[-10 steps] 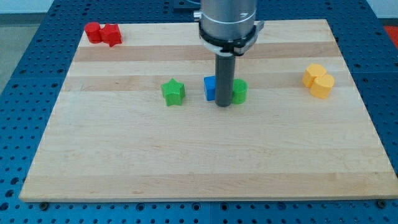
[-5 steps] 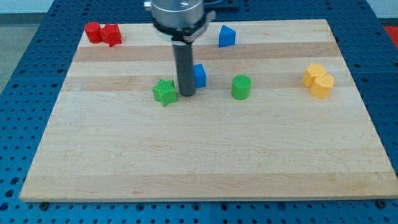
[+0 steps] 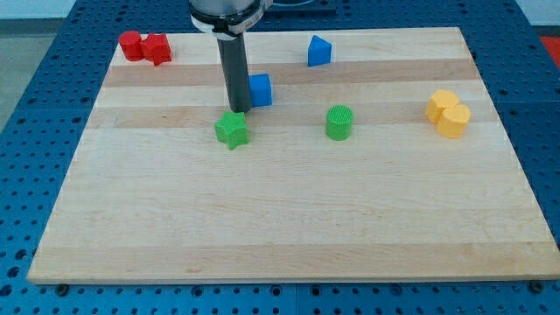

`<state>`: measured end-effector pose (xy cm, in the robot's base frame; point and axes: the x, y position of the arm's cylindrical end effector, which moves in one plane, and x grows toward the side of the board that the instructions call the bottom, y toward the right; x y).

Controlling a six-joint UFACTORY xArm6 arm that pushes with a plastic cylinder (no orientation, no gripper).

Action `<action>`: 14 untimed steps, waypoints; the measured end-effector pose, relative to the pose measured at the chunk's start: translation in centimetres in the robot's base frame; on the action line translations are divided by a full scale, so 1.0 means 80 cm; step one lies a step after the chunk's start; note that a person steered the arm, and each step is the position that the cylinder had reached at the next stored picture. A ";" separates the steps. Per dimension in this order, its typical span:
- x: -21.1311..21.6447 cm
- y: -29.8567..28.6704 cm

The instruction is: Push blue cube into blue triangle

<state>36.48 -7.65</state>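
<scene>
The blue cube [image 3: 260, 89] sits on the wooden board, left of centre toward the view's top. The blue triangle [image 3: 319, 51] stands further up and to the right, near the board's top edge, well apart from the cube. My tip [image 3: 235, 110] is right against the cube's left side, just above the green star [image 3: 232, 129]. The rod rises from there to the arm's body at the view's top.
A green cylinder [image 3: 339, 122] stands right of the star. Two red blocks [image 3: 145, 46] sit together at the top left corner. Two yellow blocks [image 3: 448, 113] sit together at the right. The board [image 3: 289, 219] lies on a blue perforated table.
My tip has moved left and up across the board. The blue cube has shifted left and up with it. The green star slid slightly left, then stayed.
</scene>
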 end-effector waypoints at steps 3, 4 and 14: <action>-0.044 0.042; -0.055 0.028; -0.111 0.123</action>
